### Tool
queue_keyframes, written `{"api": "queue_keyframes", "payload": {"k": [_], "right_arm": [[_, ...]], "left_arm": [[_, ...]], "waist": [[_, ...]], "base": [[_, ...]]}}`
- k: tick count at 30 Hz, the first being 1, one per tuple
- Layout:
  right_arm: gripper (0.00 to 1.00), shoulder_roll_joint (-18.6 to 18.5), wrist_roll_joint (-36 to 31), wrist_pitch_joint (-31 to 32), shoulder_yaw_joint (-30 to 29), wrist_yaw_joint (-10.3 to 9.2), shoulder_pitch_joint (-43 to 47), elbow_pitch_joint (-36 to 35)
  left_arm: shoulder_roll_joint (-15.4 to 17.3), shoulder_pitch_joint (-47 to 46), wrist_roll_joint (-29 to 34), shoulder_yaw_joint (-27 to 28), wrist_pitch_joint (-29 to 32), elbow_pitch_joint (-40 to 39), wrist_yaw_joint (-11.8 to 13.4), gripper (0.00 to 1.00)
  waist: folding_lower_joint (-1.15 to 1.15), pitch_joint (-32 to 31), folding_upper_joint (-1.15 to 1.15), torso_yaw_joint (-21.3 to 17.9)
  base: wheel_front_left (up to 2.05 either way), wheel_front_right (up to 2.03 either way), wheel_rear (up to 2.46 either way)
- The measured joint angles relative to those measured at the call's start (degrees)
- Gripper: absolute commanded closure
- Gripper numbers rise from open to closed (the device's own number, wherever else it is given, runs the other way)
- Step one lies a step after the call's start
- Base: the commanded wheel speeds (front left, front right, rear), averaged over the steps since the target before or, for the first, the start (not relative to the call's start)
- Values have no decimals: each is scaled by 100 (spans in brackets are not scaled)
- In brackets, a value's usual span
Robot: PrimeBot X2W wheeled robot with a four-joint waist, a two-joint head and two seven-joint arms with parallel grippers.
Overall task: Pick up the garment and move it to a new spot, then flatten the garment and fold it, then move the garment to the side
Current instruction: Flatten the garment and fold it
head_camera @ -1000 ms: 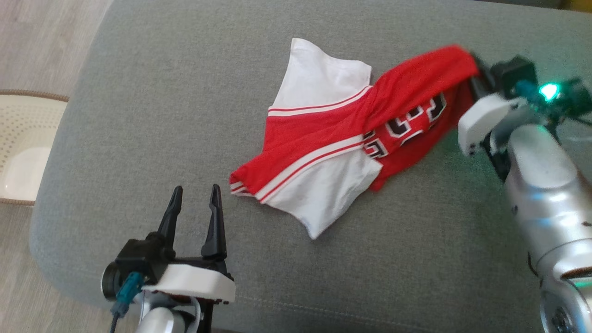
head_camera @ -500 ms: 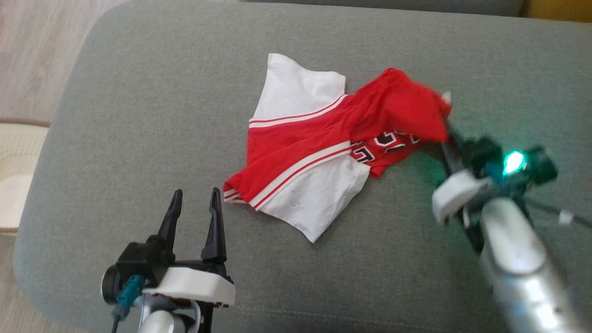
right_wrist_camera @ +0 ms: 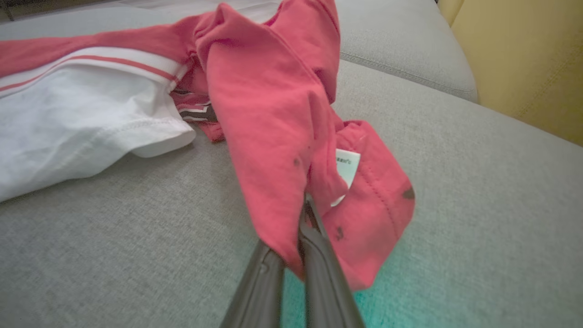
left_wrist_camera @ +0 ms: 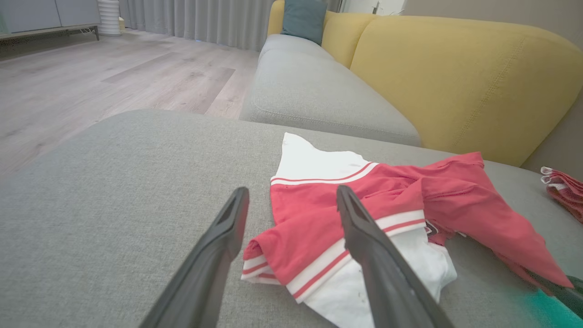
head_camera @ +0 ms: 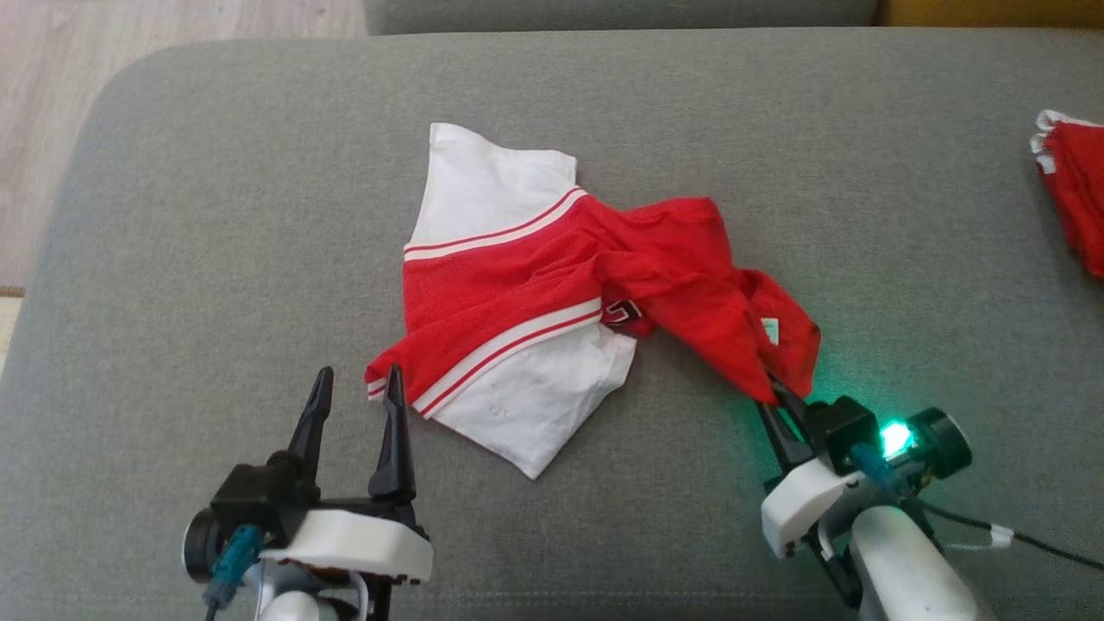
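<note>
Now, change: red shoulder end of the garment (head_camera: 517, 293) has been dragged from upper right to lower right of the head view, and the printed number is mostly folded under.
Meaning: probably the relocating pull; flattening not yet begun.
Right gripper (head_camera: 770, 398): lower right, fingers pressed together, pinching the red edge near its label.
Left gripper (head_camera: 359, 373): lower left, spread, empty, tips just beside the striped hem.
Garment: mid-frame on the grey cushion (head_camera: 216, 216), twisted.
Far right: 1 other red cloth (head_camera: 1074, 190).
</note>
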Motion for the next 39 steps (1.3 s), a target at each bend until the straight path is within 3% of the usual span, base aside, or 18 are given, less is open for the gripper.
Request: {"api": "queue_keyframes", "payload": {"k": [1, 2, 11, 17, 21, 31, 39], "right_arm": [[14, 5, 55, 0, 31, 0, 39, -23], [0, 11, 119, 0, 73, 0, 76, -53], [0, 25, 516, 0, 185, 0, 628, -667], [0, -23, 740, 112, -559, 0, 603, -1053], [0, -63, 597, 292, -647, 0, 386, -1089], [0, -162, 40, 439, -890, 0, -580, 8], [0, -155, -236, 396, -811, 0, -794, 719]], "left_arm": [[0, 0, 0, 16, 0, 1, 0, 0], [0, 0, -1, 36, 0, 3, 0, 0], [0, 48, -1, 74, 0, 9, 2, 0], [0, 82, -2, 57, 0, 9, 9, 0], [0, 82, -3, 27, 0, 9, 7, 0], [0, 73, -2, 57, 0, 14, 0, 0], [0, 70, -3, 58, 0, 18, 2, 0]], "waist": [[0, -8, 0, -29], [0, -18, 0, -52], [0, -161, 0, -161], [0, -259, 0, -170], [0, -257, 0, -80], [0, -106, 0, 339], [0, -35, 0, 543]], "base": [[0, 0, 0], [0, 0, 0], [0, 0, 0], [0, 0, 0], [0, 0, 0], [0, 0, 0], [0, 0, 0]]}}
